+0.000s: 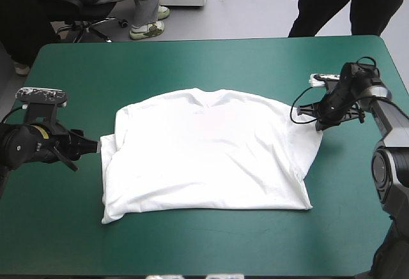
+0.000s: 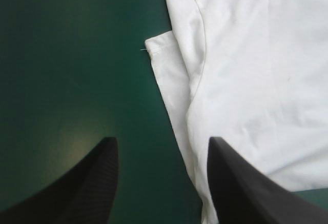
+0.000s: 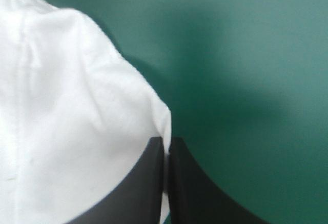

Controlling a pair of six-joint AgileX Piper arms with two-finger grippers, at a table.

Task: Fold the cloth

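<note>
T-shirt (image 1: 208,158), white and short-sleeved, lies spread flat in the middle of the teal-green cover (image 1: 192,247). Seen from the high view, its collar points to 12 o'clock and its hem to 6, and it spreads a little wider from 9 to 3.

At about 2 to 3 o'clock on the shirt, the right gripper (image 1: 317,124) has its black fingers pinched all but together on the sleeve-side edge. The right wrist view shows a thin fold of white caught between them.

At 9 o'clock the left gripper (image 1: 96,145) stands well open and holds nothing. Its tips point toward 3 o'clock, straight at the cloth. In the left wrist view the shirt's side edge and a small protruding sleeve corner (image 2: 159,47) run along the gap: one finger (image 2: 241,183) is over white cloth, the other (image 2: 97,178) over bare cover.

By my reading, the coming move turns on the right gripper's side. The edge lies below the open fingers, so the left arm must first go down to shut on it to match the right. The left fingers do not reach the cover.
</note>
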